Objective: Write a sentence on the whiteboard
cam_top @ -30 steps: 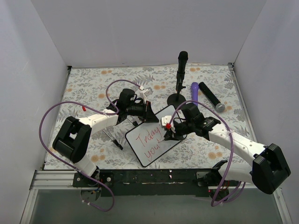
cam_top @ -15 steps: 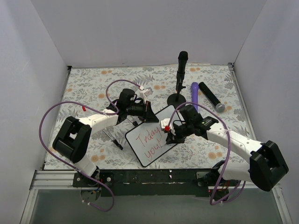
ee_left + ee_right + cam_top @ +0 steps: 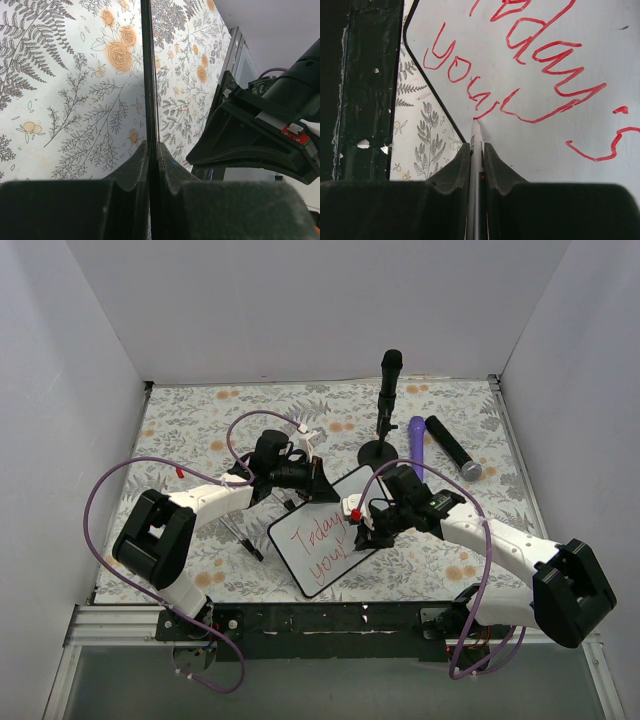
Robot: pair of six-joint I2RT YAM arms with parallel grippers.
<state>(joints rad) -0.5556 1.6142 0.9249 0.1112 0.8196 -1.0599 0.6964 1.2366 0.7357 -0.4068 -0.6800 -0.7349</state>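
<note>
left gripper (image 3: 153, 155) pinching the whiteboard (image 3: 290, 540) by its upper edge, mid-frame, right gripper (image 3: 476, 150) clamped on a red marker (image 3: 475, 134), tip touching the sentence (image 3: 520, 65)

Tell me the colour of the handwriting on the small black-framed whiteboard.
Red. The cursive marker handwriting shows best in the right wrist view.

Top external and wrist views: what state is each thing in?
whiteboard, partly written, edge clamped
sentence, red, reads "Today's your" so far
marker, tip at the last stroke's end
left pincer, shut on the whiteboard's edge
right pincer, shut on the marker
microphone, upright on stand
purple tube, lying flat
</note>
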